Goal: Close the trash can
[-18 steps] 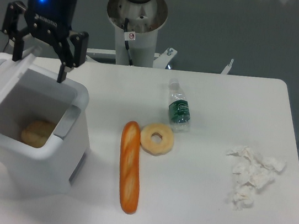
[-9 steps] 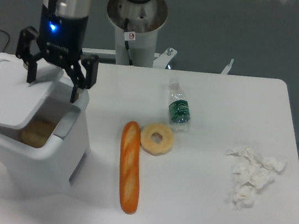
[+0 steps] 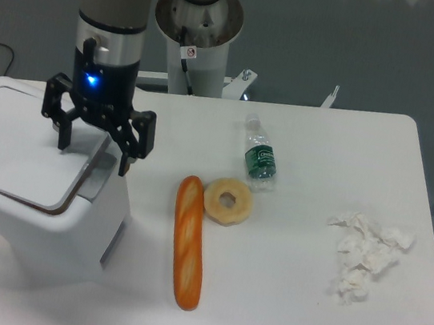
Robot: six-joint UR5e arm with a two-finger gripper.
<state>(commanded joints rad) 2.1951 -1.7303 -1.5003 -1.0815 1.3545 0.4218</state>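
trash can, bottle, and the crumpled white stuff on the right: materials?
Trash can: looks like moulded white plastic, smooth and slightly glossy, with rounded corners and a grey front latch.
Bottle: clear thin plastic, see-through body, green label, lying on its side.
Crumpled wad: probably tissue or paper, matte with soft irregular creases.

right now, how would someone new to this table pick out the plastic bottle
Start at the big white trash can on the table's left, then go right past the baguette and bagel. The bottle lies just behind the bagel: clear, with a green label, the only transparent item.
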